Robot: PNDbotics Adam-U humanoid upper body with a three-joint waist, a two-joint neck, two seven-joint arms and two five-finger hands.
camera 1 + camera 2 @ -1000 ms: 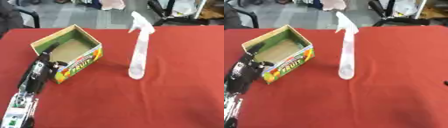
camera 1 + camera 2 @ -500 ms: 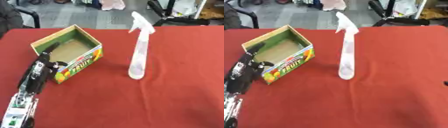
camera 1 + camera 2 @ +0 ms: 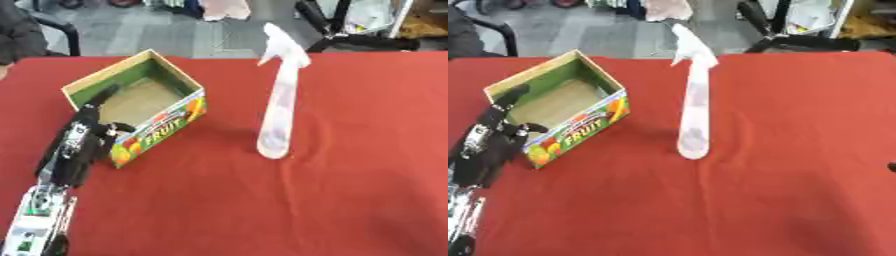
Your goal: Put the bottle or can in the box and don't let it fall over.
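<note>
Left hand (image 3: 83,142) rests straight-fingered against the box (image 3: 140,105); spray bottle (image 3: 278,100) stands upright; only the right-eye view catches a dark speck (image 3: 892,167), unidentifiable.

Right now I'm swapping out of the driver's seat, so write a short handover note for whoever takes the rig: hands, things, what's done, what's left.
Left hand: at the box's near-left corner, fingers straight over the rim, thumb over the near rim; it holds nothing.
Right hand: not clearly in view; only a dark speck at the right edge of the right eye view.
Spray bottle: upright on the red table, right of the box, apart from it, untouched.
Box: open, nothing seen inside.
Done: box steadied, nothing more.
Left: grasp the bottle, set it upright in the box, and release without tipping it.
</note>
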